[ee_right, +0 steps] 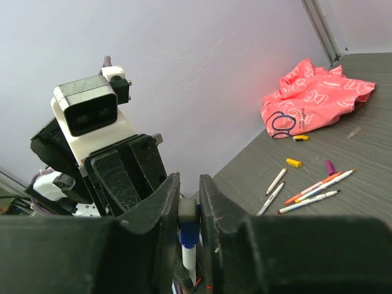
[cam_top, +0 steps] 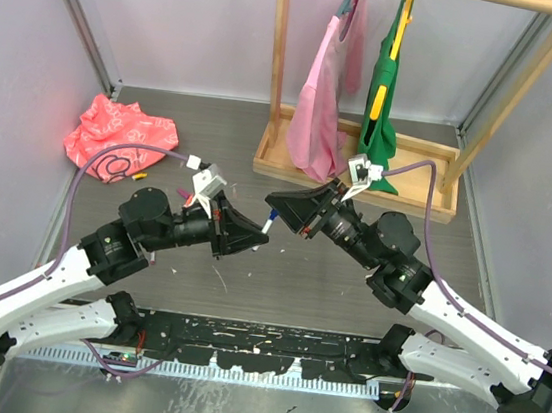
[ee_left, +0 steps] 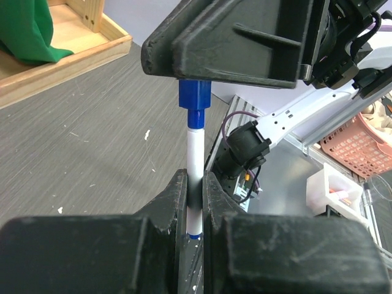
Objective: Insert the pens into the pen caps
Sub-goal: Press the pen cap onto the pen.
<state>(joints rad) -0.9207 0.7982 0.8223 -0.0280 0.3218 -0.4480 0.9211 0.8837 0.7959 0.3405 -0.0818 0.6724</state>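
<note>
Hovering above the grey table (cam_top: 298, 270), my left gripper (ee_left: 195, 184) clamps the blue pen (ee_left: 195, 147); my right gripper (ee_right: 188, 190) pinches the blue cap (ee_left: 195, 98) at its tip. Spare pens (ee_right: 306, 193) lie near the pink bag (ee_right: 315, 101).

Your top camera looked down from behind both arms over the whole counter (cam_top: 263, 145). Each wrist camera peered closely along its own hand — left hand (ee_left: 195, 179) toward the right, right hand (ee_right: 188, 184) toward the left — sharing the blue pen (ee_left: 195, 147) and blue cap (ee_left: 195, 97) between them.
</note>
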